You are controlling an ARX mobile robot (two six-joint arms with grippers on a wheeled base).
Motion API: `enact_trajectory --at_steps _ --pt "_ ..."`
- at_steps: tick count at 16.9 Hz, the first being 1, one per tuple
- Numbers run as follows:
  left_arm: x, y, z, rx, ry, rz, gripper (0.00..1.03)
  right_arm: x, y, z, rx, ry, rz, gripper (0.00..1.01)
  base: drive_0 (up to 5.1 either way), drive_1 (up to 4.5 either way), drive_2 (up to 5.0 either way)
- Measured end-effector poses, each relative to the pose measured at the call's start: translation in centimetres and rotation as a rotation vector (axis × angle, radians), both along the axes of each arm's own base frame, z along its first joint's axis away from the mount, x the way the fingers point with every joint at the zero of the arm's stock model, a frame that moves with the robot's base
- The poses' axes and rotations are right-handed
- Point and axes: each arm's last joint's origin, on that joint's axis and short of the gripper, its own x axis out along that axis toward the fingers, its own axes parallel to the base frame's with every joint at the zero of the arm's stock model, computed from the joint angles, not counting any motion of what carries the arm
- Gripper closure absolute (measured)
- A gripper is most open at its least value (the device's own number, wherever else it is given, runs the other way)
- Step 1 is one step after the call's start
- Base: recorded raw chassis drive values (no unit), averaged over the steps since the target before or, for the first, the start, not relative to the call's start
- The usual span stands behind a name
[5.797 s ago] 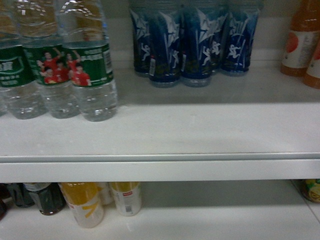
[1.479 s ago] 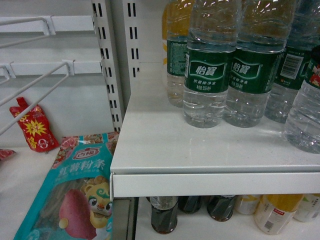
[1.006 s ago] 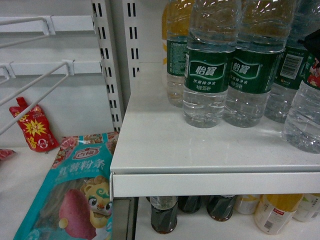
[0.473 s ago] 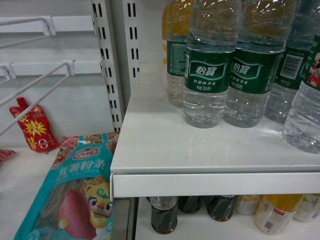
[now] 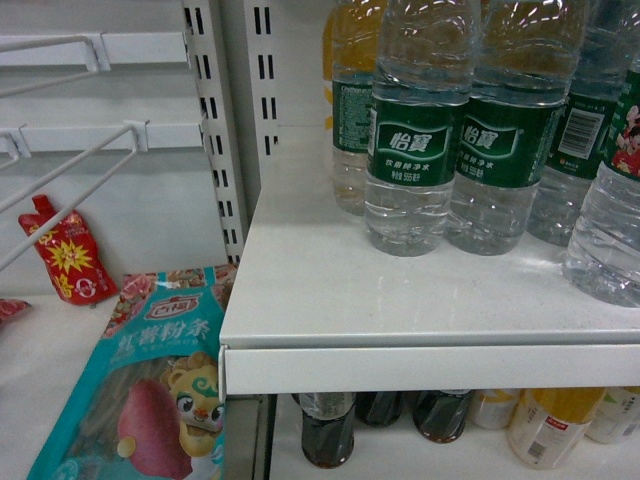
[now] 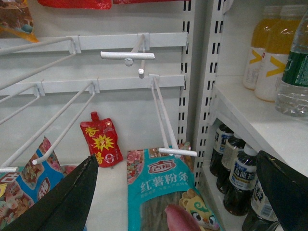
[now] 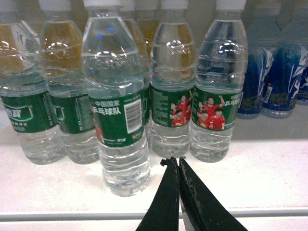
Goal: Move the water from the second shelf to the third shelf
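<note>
Green-labelled water bottle stands upright just ahead-left of the right claw, pressed together; left claw spread, farther off.

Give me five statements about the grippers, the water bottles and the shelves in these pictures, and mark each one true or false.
1. The right gripper is shut, holding nothing. True.
2. The clear ribbed water bottle with the green label nearest the shelf edge lies on its side. False: it stands upright.
3. The left gripper is clamped on a bottle. False: its jaws stand wide apart, empty.
4. Dark bottles with black caps stand on the shelf below the water. True.
5. The red spouted pouch hangs from a white wire hook. False: it rests low against the back panel.
</note>
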Motion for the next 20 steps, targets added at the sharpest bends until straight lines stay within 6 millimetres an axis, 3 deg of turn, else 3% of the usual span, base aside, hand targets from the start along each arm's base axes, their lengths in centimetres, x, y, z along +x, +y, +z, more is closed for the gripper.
enact_trajectory --at_steps 2,11,20 --pt "0.0 0.0 0.0 0.0 0.0 0.002 0.05 -0.6 -1.0 -0.9 -0.001 0.005 -0.018 0.99 0.0 0.0 0.0" --pt "0.0 0.0 0.0 0.0 0.0 0.0 0.05 -2.5 -0.9 -3.1 -0.001 -0.005 -0.001 0.99 0.0 0.0 0.0" --pt "0.0 0.0 0.0 0.0 0.0 0.0 0.05 -3.6 -0.9 -3.5 -0.001 0.031 0.0 0.99 0.0 0.0 0.0"
